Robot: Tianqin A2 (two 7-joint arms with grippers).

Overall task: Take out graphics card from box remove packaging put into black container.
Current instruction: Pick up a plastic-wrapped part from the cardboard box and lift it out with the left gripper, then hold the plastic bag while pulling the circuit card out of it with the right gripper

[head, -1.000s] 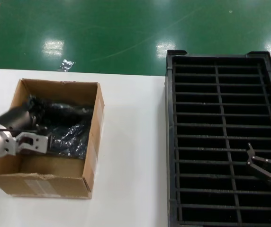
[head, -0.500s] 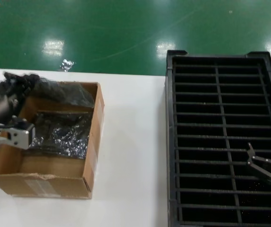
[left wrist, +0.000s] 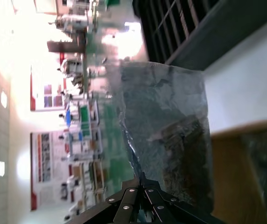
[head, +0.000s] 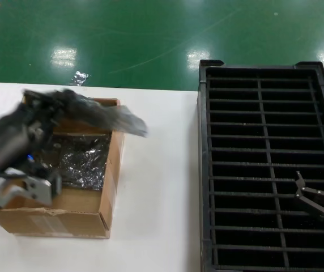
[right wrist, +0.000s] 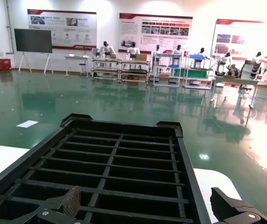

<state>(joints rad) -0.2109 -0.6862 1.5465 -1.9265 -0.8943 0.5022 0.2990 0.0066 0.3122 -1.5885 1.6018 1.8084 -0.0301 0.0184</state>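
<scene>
1. One bagged item is in play: my left end effector (left wrist: 140, 186) is pinched closed on the edge of the packaging (head: 102, 116), which hangs in the air above the box (head: 108, 187), its free end reaching out past the box's right wall toward the desk (head: 156, 187).
2. Handling, as I judge it: the bag is soft, crinkly and probably slick, so a grip on film alone could slide. The graphics card (left wrist: 187, 154) inside should be stiff, fairly light and fragile, and I would expect it to swing or shift inside the bag.
3. Where to hold: I would rather take the card by its edges or bracket end once it is out, never on the board face. For now the pinch sits at one end of the bag, with the card's weight beyond it.
4. Looks: in the left wrist view the bag is grey-silver, semi-transparent and wrinkled, with a dark flat shape showing through. I cannot make out ports or a bracket.
5. More dark shiny wrapped bundles (head: 82, 161) lie in the box.
6. My right end effector (head: 315, 201) hovers over the black container (head: 264, 73), jaws spread and holding nothing.
</scene>
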